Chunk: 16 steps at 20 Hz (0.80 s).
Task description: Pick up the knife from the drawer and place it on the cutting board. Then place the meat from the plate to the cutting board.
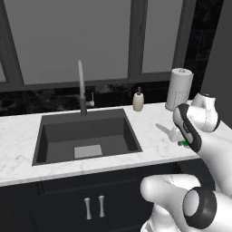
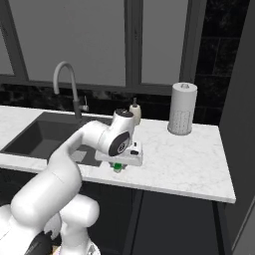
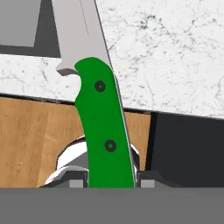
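Note:
My gripper (image 3: 111,181) is shut on the knife (image 3: 105,127), holding its bright green handle between the two fingertips. The short silver blade (image 3: 81,30) points away from the hand, over the white marble counter (image 3: 166,57). In the left base view the knife (image 1: 168,132) hangs just above the counter's front edge, right of the sink, with the gripper (image 1: 182,142) at the handle. In the right base view a bit of green handle (image 2: 117,167) shows under the hand. A black panel (image 3: 186,148) lies below the counter edge; I cannot tell whether it is the drawer. The cutting board, plate and meat are out of view.
A dark sink (image 1: 86,136) with a tall faucet (image 1: 81,88) is set into the counter at the left. At the back stand a soap bottle (image 1: 138,99) and a paper towel roll (image 1: 179,88). A dark wall (image 2: 241,99) bounds the counter on the right.

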Motion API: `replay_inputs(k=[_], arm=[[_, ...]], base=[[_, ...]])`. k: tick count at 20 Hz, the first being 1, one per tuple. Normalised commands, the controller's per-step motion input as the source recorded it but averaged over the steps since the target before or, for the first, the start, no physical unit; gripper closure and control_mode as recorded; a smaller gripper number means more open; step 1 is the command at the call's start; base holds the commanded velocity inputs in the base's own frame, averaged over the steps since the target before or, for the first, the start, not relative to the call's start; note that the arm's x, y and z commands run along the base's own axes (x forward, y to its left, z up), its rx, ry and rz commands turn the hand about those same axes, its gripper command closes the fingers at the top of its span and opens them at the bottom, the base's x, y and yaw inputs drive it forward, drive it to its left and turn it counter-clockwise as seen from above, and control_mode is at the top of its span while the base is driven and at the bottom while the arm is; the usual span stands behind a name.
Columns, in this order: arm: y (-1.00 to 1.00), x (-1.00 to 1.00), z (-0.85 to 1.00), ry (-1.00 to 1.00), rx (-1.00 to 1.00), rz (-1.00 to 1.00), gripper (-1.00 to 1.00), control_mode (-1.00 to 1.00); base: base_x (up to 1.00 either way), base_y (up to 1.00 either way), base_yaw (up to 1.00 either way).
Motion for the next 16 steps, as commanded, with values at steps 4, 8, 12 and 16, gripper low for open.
replay_inputs(k=[4,8,12,16], arm=[[0.38,-0.40,0.10,-0.18,0.00,0.07,1.00,-1.00],[0.32,-0.06,0.00,-0.09,0.00,0.06,1.00,-1.00],[0.05,0.00,0.00,0.00,0.00,0.00,1.00,-1.00],[0.00,-0.04,0.00,0.00,0.00,0.00,1.00,-1.00]], base=[[0.00,0.00,0.00],[0.00,0.00,0.00],[0.00,0.00,0.00],[0.00,0.00,0.00]])
